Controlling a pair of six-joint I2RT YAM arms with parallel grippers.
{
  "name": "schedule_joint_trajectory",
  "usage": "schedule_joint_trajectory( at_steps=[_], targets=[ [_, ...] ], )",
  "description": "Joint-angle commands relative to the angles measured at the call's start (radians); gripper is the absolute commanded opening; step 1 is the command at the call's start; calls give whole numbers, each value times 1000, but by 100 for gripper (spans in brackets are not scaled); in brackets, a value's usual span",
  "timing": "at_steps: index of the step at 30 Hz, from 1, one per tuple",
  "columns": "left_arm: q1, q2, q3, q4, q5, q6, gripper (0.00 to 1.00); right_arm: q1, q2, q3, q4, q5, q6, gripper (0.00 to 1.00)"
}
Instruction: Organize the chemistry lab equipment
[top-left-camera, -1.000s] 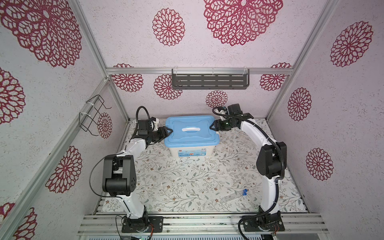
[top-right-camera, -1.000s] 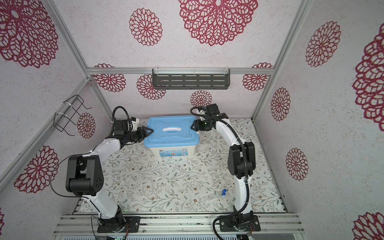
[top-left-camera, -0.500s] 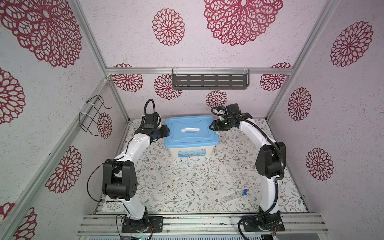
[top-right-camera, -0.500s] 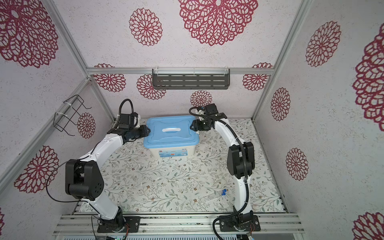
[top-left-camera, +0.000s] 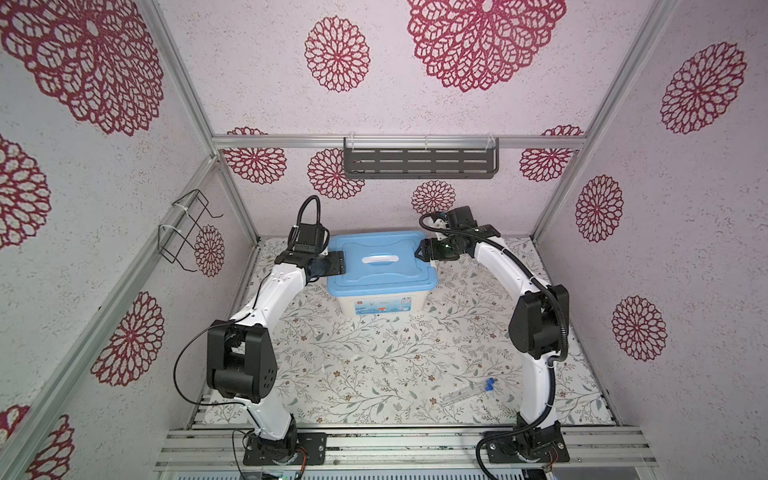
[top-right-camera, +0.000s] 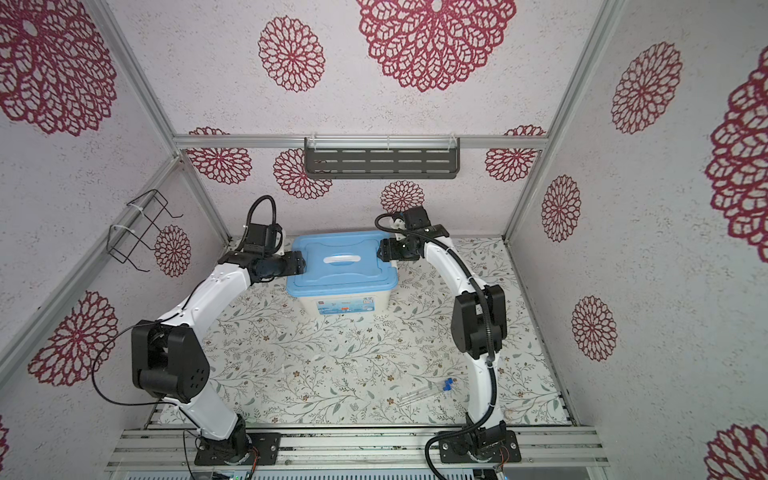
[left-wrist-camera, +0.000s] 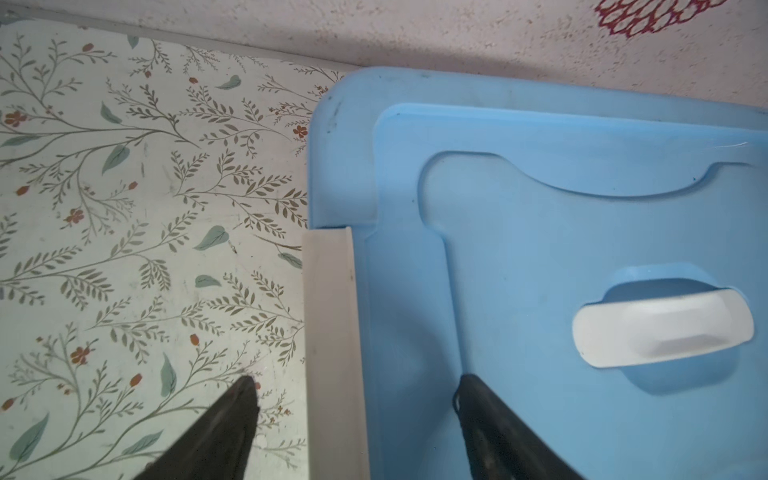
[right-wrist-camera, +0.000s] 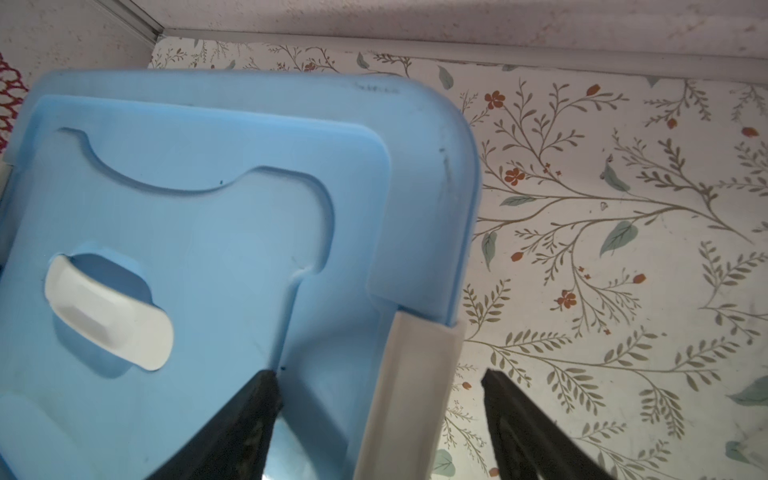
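Of the chemistry lab equipment, two clear tubes with blue caps lie side by side on the floral mat at the front right, far from both grippers. In both top views my left gripper is at the left edge of the white bin's blue lid, and my right gripper is at its right edge. In the left wrist view the left gripper is open astride a white side latch. The right gripper is open astride the opposite latch.
The bin stands against the back wall with its white handle lying flat in the lid. A grey slotted shelf hangs on the back wall. A black wire basket hangs on the left wall.
My left wrist turned and still sits over the lid's left edge. Both grippers have opened wider. The right arm has hardly moved.
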Motion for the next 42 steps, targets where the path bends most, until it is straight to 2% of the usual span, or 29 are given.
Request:
schedule_joint_trajectory(
  at_steps=[1,5,9,15,19,23,28,32,37,40,42],
  targets=[
    [36,-106,35,-30,33,-22,82,5,-62,-12,-12,32,56,88],
    [71,-182,60,-77,90,-27,83,-6,-133,-16,-21,69,104,92],
    [93,-281,40,-122,88,-21,83,-14,-248,-80,-44,183,111,92],
    [117,-428,-78,-145,72,-22,84,-57,-461,-342,13,366,112,92],
    [117,-527,-184,-124,52,7,84,-131,-572,-532,46,560,207,95],
    [117,-613,-297,-55,-4,38,84,-225,-576,-621,62,475,208,95],
    [117,-651,-331,-51,-65,68,84,-363,-465,-597,50,409,236,97],
    [117,-668,-355,-40,-90,67,84,-423,-375,-560,91,340,221,97],
    [117,-687,-395,-17,-88,47,84,-488,-234,-471,82,364,256,95],
    [118,-698,-414,-12,-93,40,84,-523,-182,-450,100,316,258,87],
    [118,-707,-426,-12,-96,40,84,-540,-165,-449,114,282,246,74]
  ],
)
